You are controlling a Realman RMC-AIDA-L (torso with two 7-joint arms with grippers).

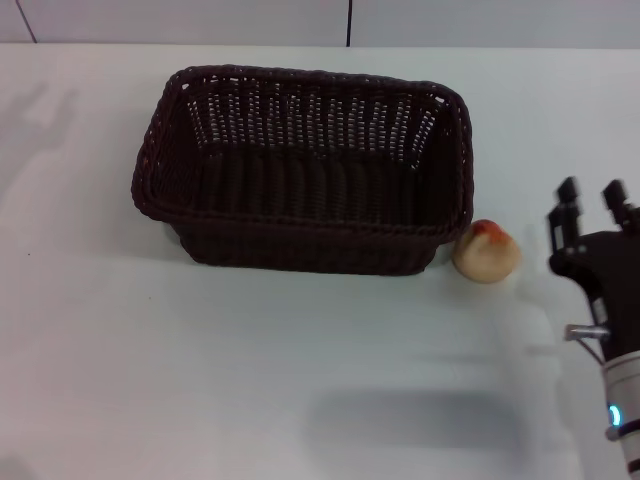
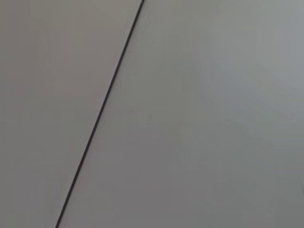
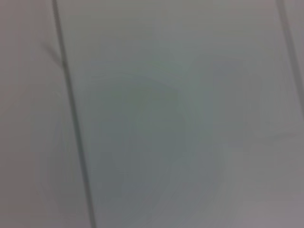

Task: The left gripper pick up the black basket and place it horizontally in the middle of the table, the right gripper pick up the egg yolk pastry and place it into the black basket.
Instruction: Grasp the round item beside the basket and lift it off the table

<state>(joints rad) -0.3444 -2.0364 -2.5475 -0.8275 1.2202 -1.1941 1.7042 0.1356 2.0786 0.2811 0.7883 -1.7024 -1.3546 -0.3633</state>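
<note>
The black basket [image 1: 305, 170] lies lengthwise across the middle of the white table [image 1: 250, 370], upright and empty. The egg yolk pastry [image 1: 486, 250] sits on the table just off the basket's front right corner, outside it. My right gripper [image 1: 591, 203] is at the right edge of the head view, to the right of the pastry and apart from it, with its two fingers spread open and empty. My left gripper is out of view. Both wrist views show only plain pale surface with a dark seam line.
A wall with a dark vertical seam [image 1: 349, 22] runs behind the table's far edge. A faint arm shadow [image 1: 45, 120] falls on the table at the far left. Bare tabletop lies in front of the basket.
</note>
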